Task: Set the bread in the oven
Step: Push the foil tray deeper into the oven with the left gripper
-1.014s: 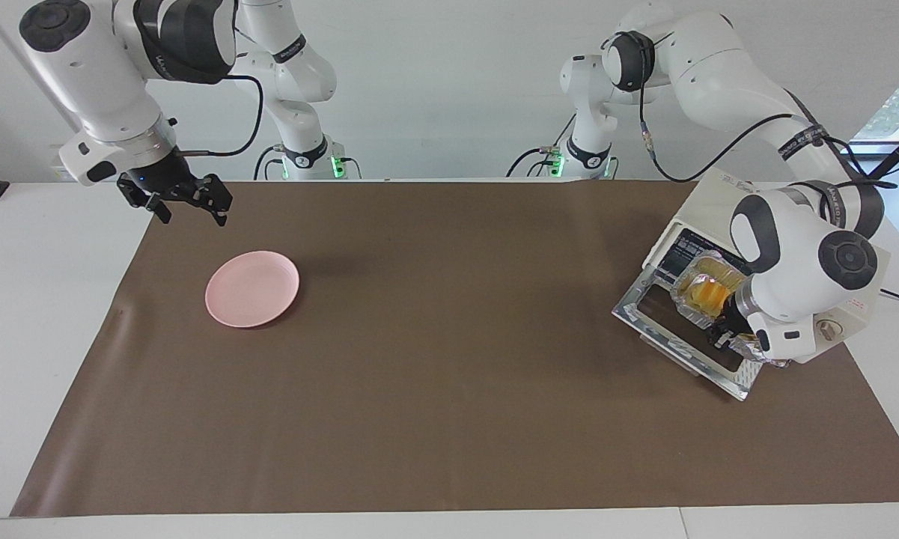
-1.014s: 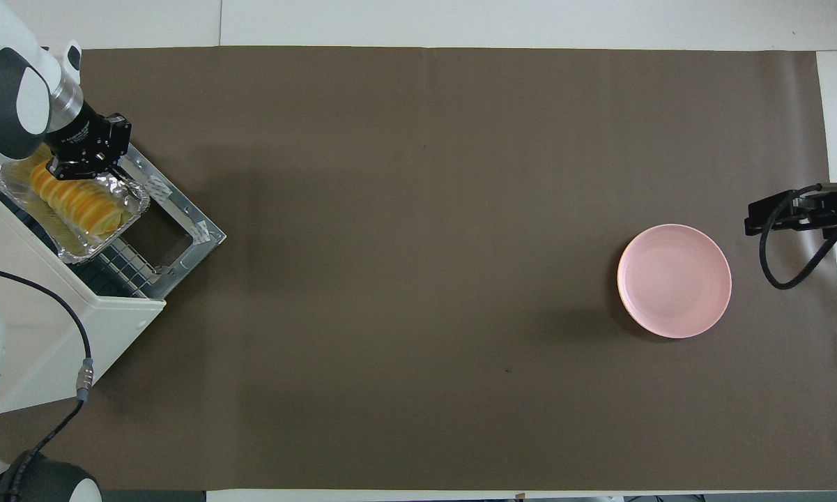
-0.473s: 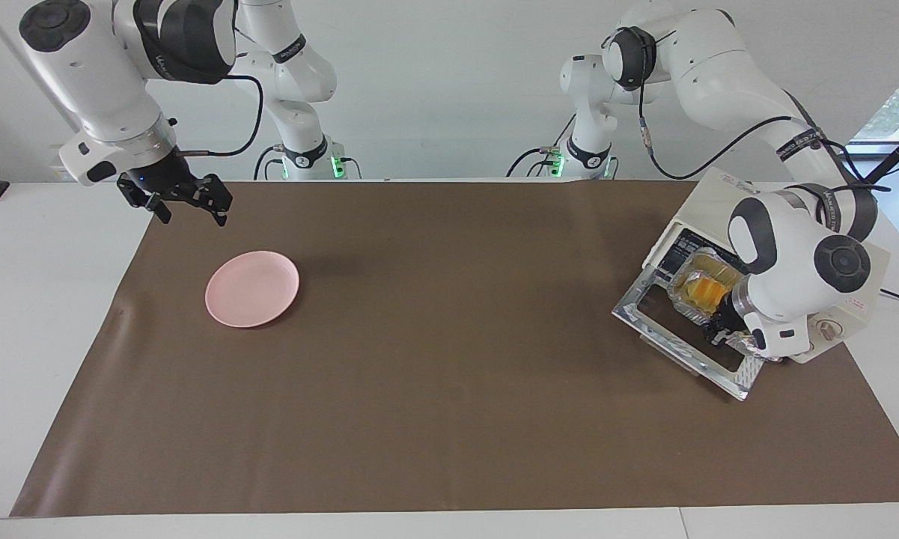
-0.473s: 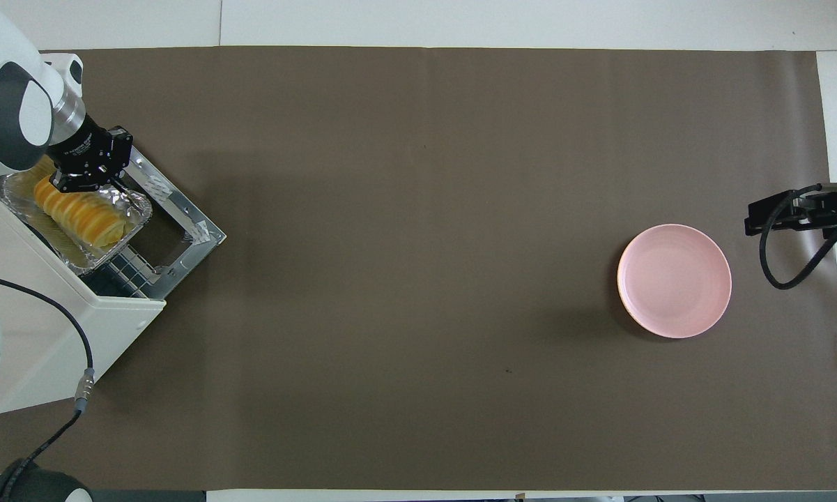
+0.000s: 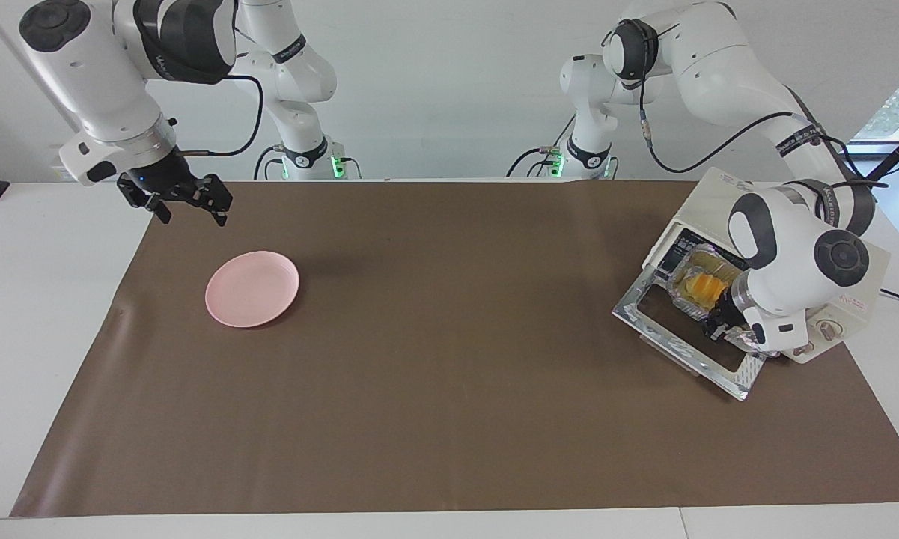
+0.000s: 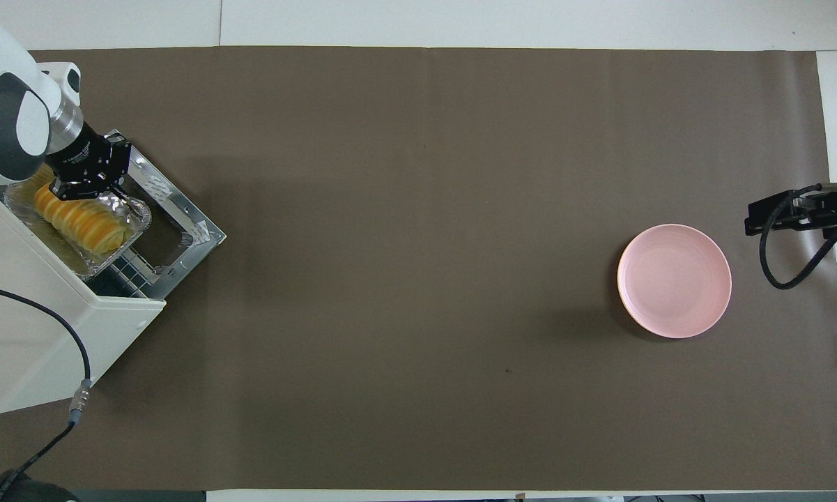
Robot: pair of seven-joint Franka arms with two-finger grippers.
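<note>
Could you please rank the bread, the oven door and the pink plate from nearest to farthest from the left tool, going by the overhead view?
1. Bread, in the foil tray at the oven mouth, right under the left tool.
2. Oven door, folded open in front of the oven.
3. Pink plate, toward the right arm's end.

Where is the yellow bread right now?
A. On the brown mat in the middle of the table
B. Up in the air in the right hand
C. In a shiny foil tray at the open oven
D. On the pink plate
C: the bread lies in the foil tray on the oven's rack, with the door folded down.
</note>
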